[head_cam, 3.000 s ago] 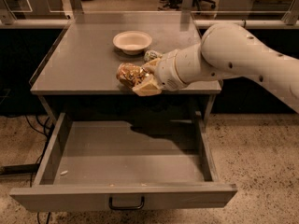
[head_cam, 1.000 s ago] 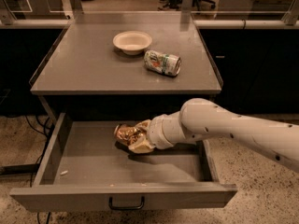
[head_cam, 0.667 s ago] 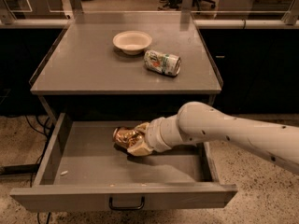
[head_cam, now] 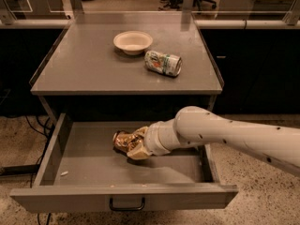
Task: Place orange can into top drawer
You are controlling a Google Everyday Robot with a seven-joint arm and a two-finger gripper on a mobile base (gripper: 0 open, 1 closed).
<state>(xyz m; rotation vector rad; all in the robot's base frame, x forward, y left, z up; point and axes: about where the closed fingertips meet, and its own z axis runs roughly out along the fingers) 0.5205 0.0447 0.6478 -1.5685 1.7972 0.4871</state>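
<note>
The top drawer (head_cam: pixel 70 165) is pulled open below the grey table top, with its dark curved handle (head_cam: pixel 127 204) at the front. My gripper (head_cam: pixel 133 144) is inside the drawer, near its middle, shut on the orange can (head_cam: pixel 123 140). The can is brownish-orange and gold, dented, lying on its side low over the drawer floor. The white arm (head_cam: pixel 225 132) reaches in from the right. I cannot tell whether the can touches the floor.
On the table top (head_cam: pixel 84 64) stand a cream bowl (head_cam: pixel 133 41) and a white and green can (head_cam: pixel 162 62) lying on its side. A small white scrap (head_cam: pixel 64 173) lies in the drawer's front left. Dark cabinets flank the table.
The gripper carried the orange can from the table top down into the open drawer. In the last second it has moved slightly left and lower.
</note>
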